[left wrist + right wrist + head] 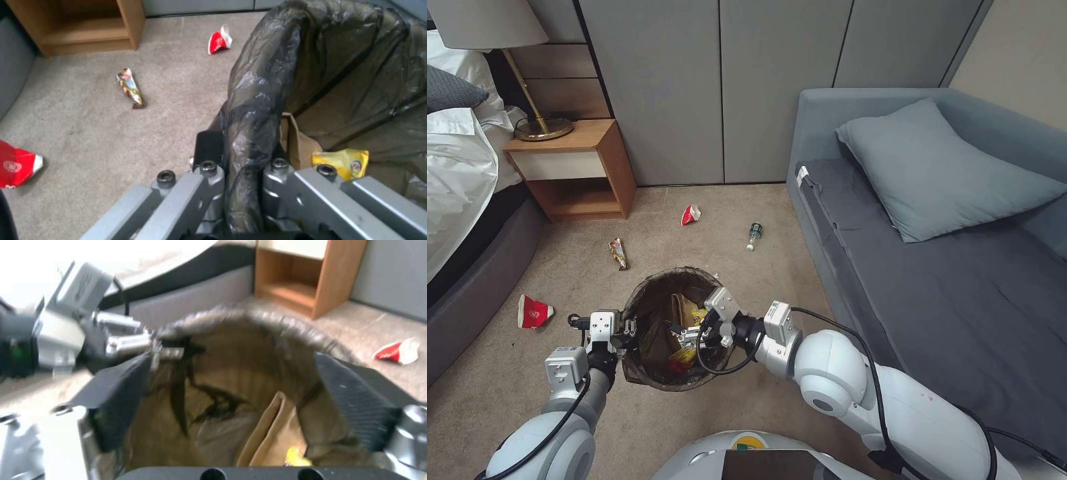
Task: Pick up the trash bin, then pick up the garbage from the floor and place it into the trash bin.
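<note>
The trash bin (657, 320), lined with a dark bag folded over its rim, hangs in front of the robot above the beige floor (714, 227); the left gripper (624, 330) is clamped on the rim at the bin's left side, its fingers (209, 150) pinching the bag-covered edge from outside and inside. The right gripper (688, 337) reaches over the bin's mouth with its padded fingers (351, 403) spread apart and nothing between them. Down inside the bin lie a brown paper bag (298, 143) and a yellow snack wrapper (342, 161); the wrapper carries a small round emblem, but its lettering is too small to read. On the carpet, a crushed red-and-white paper cup (534, 311) lies to the left near the bed's dark base, with a pale round logo I cannot make out. A gold wrapper (618, 253) sits further out, between the bin and the wooden nightstand (570, 170). A second red-and-white cup (691, 214) lies beyond that, toward the grey wall panels, and a small bottle (754, 235) lies on its side near the grey sofa (947, 267). A brass lamp (534, 100) stands on the nightstand.
</note>
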Motion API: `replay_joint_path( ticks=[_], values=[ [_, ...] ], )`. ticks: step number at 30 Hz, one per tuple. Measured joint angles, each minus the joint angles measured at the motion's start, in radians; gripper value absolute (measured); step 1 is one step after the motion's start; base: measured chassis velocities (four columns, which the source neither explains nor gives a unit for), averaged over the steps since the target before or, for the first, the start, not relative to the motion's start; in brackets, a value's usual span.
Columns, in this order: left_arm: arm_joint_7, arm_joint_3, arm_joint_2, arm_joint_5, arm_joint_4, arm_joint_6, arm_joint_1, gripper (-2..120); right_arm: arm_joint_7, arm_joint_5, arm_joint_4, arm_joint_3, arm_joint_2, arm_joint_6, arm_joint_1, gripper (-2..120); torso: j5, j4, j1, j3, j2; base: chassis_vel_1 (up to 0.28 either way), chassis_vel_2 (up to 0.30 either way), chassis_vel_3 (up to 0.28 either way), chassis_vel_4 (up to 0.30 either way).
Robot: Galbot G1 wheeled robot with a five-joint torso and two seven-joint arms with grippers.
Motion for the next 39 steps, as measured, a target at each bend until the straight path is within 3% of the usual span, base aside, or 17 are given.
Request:
replay_joint_path(
  ticks=[4, 6, 15, 17, 21, 27, 34, 39],
  values=[
    [0.0, -0.003, -0.003, 0.001, 0.0, -0.001, 0.0, 5, -0.008, -0.008, 0.016, 0.062, 0.0, 0.045, -0.028, 100, 0.0, -0.0001, 0.0, 0.0, 0.0, 0.0, 0.0, 0.0, 0.0],
    [0.0, -0.003, -0.006, 0.001, 0.0, -0.001, -0.001, 5, 0.009, -0.02, 0.031, 0.106, -0.006, 0.107, -0.058, 100, 0.0, -0.0001, 0.0, 0.0, 0.0, 0.0, 0.0, 0.0, 0.0],
    [0.0, -0.009, -0.008, 0.001, 0.0, -0.001, 0.001, 5, 0.081, -0.103, 0.069, 0.274, -0.004, 0.168, -0.201, 100, 0.0, 0.0001, 0.0, 0.0, 0.0, 0.0, 0.0, 0.0, 0.0],
    [0.001, -0.011, -0.009, 0.001, 0.0, -0.001, 0.003, 5, 0.089, -0.165, 0.069, 0.378, 0.026, 0.203, -0.309, 100, 0.0, -0.0004, 0.0, 0.0, 0.0, 0.0, 0.0, 0.0, 0.0],
    [0.001, -0.012, -0.009, 0.001, 0.0, -0.001, 0.004, 5, 0.1, -0.234, 0.055, 0.448, 0.069, 0.231, -0.378, 100, 0.0003, -0.0001, 0.0, 0.0, 0.0, 0.0, 0.0, 0.0, 0.0],
    [0.009, -0.009, -0.016, 0.019, 0.0, -0.001, 0.001, 5, 0.099, -0.461, 0.033, 0.626, 0.243, 0.331, -0.562, 100, 0.0, 0.0, 0.0, 0.0, 0.0, 0.0, 0.0, 0.0, 0.0],
    [0.023, -0.011, -0.019, 0.047, 0.0, 0.005, 0.008, 5, 0.082, -0.574, 0.036, 0.727, 0.348, 0.435, -0.749, 100, 0.0, -0.0003, 0.0, 0.0, 0.0, 0.0, 0.0, 0.0, 0.0],
    [0.025, -0.011, -0.015, 0.048, 0.0, 0.005, 0.009, 5, 0.084, -0.61, 0.027, 0.744, 0.378, 0.484, -0.796, 100, 0.0, -0.0001, 0.0, 0.0, 0.0, 0.0, 0.0, 0.0, 0.0]
  ],
)
